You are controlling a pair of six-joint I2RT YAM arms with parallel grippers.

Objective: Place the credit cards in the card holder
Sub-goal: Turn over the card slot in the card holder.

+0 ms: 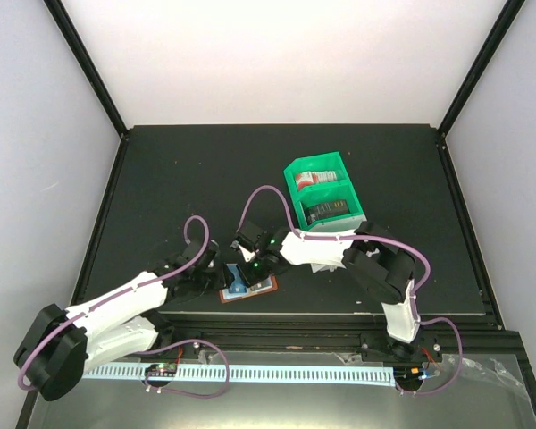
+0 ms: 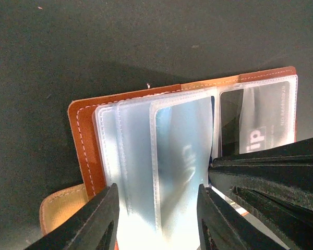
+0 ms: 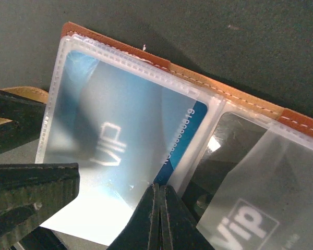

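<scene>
Closed right jaws, blue VIP card [image 3: 190,127]

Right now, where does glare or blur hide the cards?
Left wrist: glare whitens the sleeves at the bottom, contents smeared. Right wrist: bright patch bleaches the blue card low down, print legible. Top: evenly lit, holder tiny, half hidden.

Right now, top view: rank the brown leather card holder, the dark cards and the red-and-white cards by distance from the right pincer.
1. Brown leather card holder, at the tips of the right pincer.
2. Dark cards, near compartment of the green plastic tray.
3. Red-and-white cards, far compartment.
</scene>
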